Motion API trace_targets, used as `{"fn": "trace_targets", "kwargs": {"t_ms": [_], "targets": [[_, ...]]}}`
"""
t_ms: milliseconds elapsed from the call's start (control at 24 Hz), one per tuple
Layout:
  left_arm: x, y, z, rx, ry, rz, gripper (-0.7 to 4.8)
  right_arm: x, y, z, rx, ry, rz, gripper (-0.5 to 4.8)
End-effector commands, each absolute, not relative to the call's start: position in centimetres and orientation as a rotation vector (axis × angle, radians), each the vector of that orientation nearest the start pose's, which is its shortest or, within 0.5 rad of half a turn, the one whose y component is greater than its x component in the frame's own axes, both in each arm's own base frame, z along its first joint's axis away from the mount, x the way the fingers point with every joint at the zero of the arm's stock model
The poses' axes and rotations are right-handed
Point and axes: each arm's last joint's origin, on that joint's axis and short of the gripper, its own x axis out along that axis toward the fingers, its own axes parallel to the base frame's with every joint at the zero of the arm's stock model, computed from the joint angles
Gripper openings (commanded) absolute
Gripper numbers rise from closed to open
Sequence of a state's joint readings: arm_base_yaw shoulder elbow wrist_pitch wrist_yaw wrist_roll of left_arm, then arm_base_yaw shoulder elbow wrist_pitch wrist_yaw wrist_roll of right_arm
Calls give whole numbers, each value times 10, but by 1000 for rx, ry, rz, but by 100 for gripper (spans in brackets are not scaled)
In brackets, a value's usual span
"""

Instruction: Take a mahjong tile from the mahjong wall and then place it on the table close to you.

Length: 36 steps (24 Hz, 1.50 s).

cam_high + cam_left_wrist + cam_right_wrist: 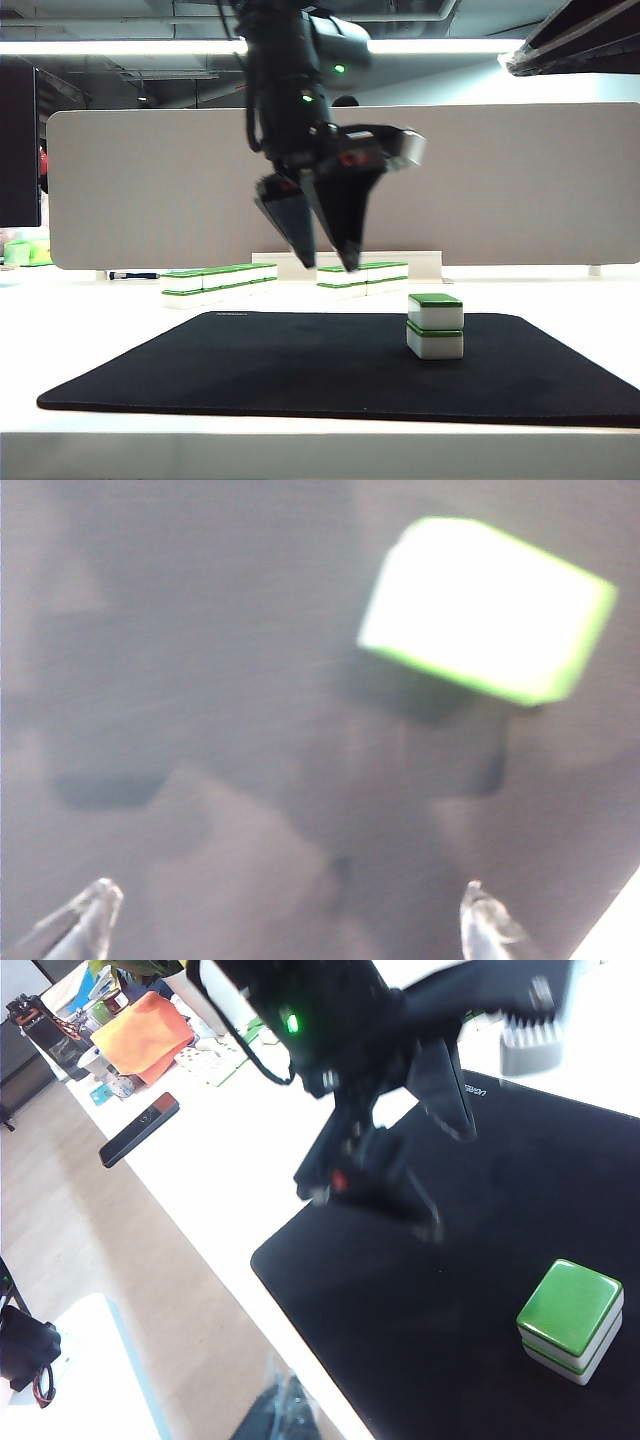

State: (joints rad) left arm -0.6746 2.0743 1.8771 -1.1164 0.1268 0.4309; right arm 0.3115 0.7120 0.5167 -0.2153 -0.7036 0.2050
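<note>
- Two dark fingers of the left hand (325,262) hang spread wide and hold nothing; it is raised above the black rectangular fabric mat (300,370), its tips (92,912) pointing down, up and to the left of the tile stack in the exterior view.
- Two small white tiles with bright green tops (435,326) stand on that mat, one on the other, squarely aligned; the left hand is clear of them.
- The right hand is raised at the top right corner of the exterior view, shut on nothing; a dark blur sits at the edge of its wrist camera.
- Further out, the mahjong wall (220,281), a low line of white blocks with green tops, lies on the glossy white surface (90,320) behind the mat, in two runs with a gap between; blur keeps me from counting its tiles.
- Judging from this, the step in hand is a release or a reach with the hand parted. To do it well, the fingers should travel straight up or down beside the stack, not sweep across it, since a nudge would topple the upper tile.
- Counted: one mat, one stack of two tiles, one wall in two runs, two hands in view.
</note>
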Motion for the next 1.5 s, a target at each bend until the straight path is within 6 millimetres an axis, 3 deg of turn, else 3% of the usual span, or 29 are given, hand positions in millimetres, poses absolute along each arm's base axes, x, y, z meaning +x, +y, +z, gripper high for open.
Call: {"fn": "trace_targets", "kwargs": {"t_ms": [42,167,208,250,500,583,750,791,1124,1499], "targets": [[348,-238,272,727,1063,-749,457,141,65,254,267,507,964,-1],[373,-204,290,755,948,-482,436,141,65,254,267,507,964,-1],[385,-192,296,711,889,-422,360,141,65,254,267,507,963,-1],[393,-183,300,665,849,-383,340,141,65,254,267,507,964,-1],[422,-135,305,439,789,-345,347,141,65,254,267,508,963,-1],[428,-121,307,350,770,-345,382,141,65,254,267,508,963,-1],[437,-115,304,327,730,-337,383,142,65,253,266,507,957,-1],[442,-114,300,325,719,-333,409,142,65,253,264,507,951,-1],[461,-112,264,310,781,-317,441,142,65,253,263,506,945,-1],[489,-97,281,240,761,-306,441,143,65,253,260,502,926,-1]]}}
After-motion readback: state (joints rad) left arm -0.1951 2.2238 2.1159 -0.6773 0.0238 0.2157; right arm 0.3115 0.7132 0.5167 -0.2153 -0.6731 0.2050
